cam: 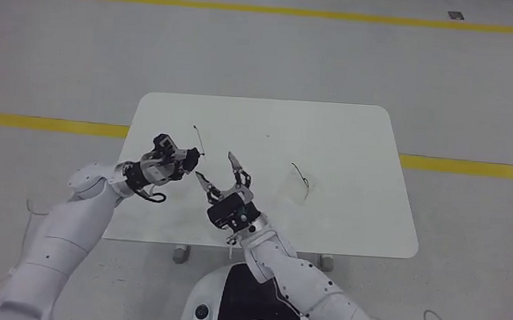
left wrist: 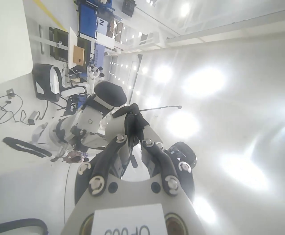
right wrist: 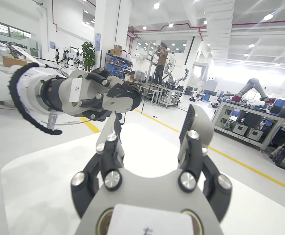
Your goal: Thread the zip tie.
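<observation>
Your left gripper [cam: 189, 158] is clamped on a zip tie [cam: 199, 139], held over the left part of the table [cam: 355, 131] with the strap pointing toward the far side. Your right gripper [cam: 215, 166] sits just right of it, jaws apart. A second zip tie [cam: 301, 176] lies on the table farther right.

Matt, smooth white surf. showing on counter [cam: 346, 139]. Thin zip tie [cam: 199, 139] reading as blk plastic. Matt grey shells, ribbed blk pads [right wrist: 186, 121], polished metal pins, blk plastic links showing on right gripper [right wrist: 153, 115].
</observation>
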### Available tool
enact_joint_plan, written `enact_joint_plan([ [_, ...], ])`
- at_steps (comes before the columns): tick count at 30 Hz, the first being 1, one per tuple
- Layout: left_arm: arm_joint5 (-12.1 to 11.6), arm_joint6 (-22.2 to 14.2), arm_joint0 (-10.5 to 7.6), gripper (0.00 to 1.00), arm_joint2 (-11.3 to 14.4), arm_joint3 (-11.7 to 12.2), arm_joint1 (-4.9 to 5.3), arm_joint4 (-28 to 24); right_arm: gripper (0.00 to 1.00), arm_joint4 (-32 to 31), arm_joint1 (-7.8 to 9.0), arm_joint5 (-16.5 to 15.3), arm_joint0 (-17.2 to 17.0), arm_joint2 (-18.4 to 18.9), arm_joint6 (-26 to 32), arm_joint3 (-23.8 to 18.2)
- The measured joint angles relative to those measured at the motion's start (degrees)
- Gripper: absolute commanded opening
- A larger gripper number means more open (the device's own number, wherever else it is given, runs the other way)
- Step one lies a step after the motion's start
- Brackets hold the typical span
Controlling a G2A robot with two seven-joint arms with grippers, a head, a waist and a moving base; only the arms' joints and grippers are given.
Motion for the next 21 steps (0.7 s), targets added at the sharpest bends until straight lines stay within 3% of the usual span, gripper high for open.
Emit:
enact_joint_plan([
  [2, 0.07, -0.04, 0.22, 0.00, -0.05, -0.21, 0.02, 0.26, 0.26, 0.00, -0.01, 0.00, 0.09, -0.13, -0.17, 0.02],
  [8, 0.30, -0.03, 0.66, 0.00, -0.25, -0.79, 0.05, 0.71, 0.25, 0.00, -0.02, 0.00, 0.38, -0.51, 0.07, 0.28],
  [21, 0.62, 0.13, 1.31, 0.00, -0.51, -1.45, 0.09, 1.73, 0.07, 0.00, -0.28, 0.00, 0.66, -0.90, 0.41, 0.54],
])
